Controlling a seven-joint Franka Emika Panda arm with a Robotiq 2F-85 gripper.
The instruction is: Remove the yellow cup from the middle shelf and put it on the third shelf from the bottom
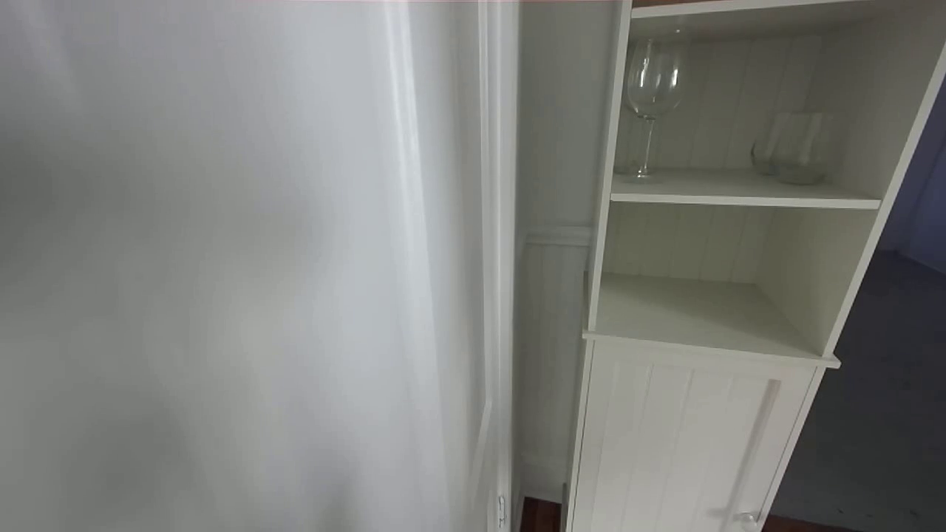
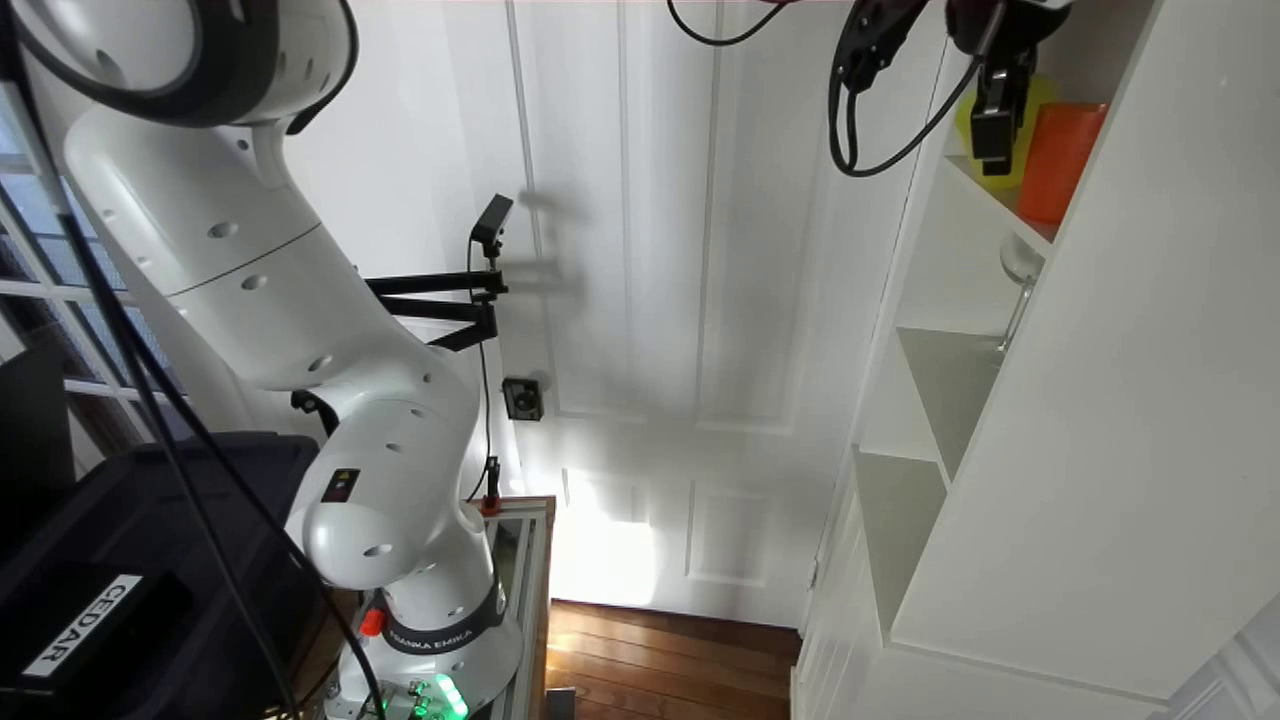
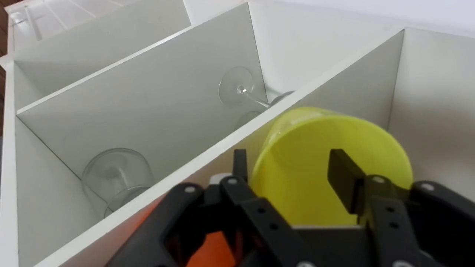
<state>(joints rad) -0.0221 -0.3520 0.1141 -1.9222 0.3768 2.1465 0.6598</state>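
The yellow cup (image 3: pixel 308 148) stands on an upper shelf board (image 3: pixel 211 157), its mouth toward the camera in the wrist view. In an exterior view it (image 2: pixel 1041 93) shows partly behind my gripper (image 2: pixel 995 125) and beside an orange cup. My gripper (image 3: pixel 289 167) is open. In the wrist view one finger is left of the cup's rim and the other overlaps its mouth; whether they touch it I cannot tell. The middle shelf (image 1: pixel 746 199), a thin white board, is below and holds clear glasses. Another exterior view shows neither the yellow cup nor the gripper.
The orange cup (image 2: pixel 1062 165) stands close by on the same board; it also shows under the gripper (image 3: pixel 211 252). A wine glass (image 1: pixel 654 85) and squat glasses (image 1: pixel 802 151) stand one level down. The lowest ledge (image 1: pixel 709 310) tops the door. Side panels enclose the shelves. A cable loop hangs near the gripper.
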